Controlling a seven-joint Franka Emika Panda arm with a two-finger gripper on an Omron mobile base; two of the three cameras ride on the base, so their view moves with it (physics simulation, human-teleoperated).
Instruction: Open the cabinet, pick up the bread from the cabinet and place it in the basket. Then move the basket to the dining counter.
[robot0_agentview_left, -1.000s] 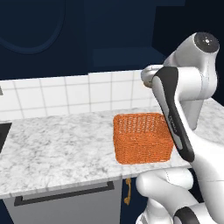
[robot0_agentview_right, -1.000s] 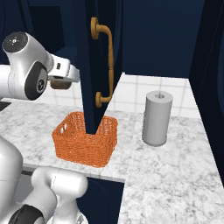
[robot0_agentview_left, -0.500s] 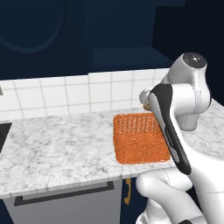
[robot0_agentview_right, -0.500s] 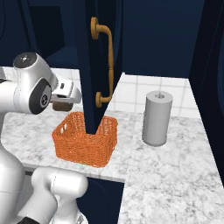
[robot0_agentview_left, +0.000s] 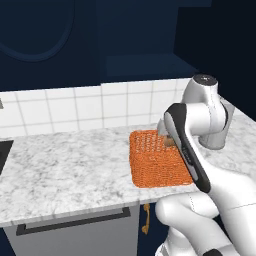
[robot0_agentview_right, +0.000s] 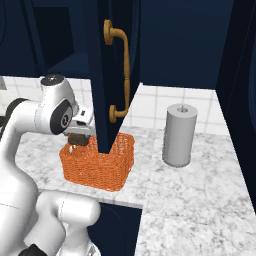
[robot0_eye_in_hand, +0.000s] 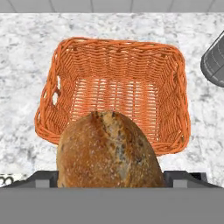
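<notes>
My gripper (robot0_agentview_left: 168, 140) hangs just above the orange woven basket (robot0_agentview_left: 159, 176), shut on the bread (robot0_agentview_left: 170, 143). In the hand view the tan-brown crusty bread (robot0_eye_in_hand: 106, 153) sits between the jaws of the gripper (robot0_eye_in_hand: 112, 180), above the near wall of the basket (robot0_eye_in_hand: 118, 44), which has nothing inside. From the right base the gripper (robot0_agentview_right: 79, 139) and the bread (robot0_agentview_right: 77, 140) show over the basket (robot0_agentview_right: 100, 169), beside the open navy cabinet door (robot0_agentview_right: 102, 75) with its brass handle (robot0_agentview_right: 123, 65). The dining counter is out of view.
The basket stands on a marbled counter (robot0_agentview_left: 65, 170) with a grey drawer front (robot0_agentview_left: 75, 223) below. A grey paper towel roll (robot0_agentview_right: 178, 135) stands right of the basket and shows at the corner of the hand view (robot0_eye_in_hand: 214, 61). White tiles back the counter.
The arm has folded down and the hand with the bread has sunk from up near the cabinet to just above the basket. The basket has not moved.
</notes>
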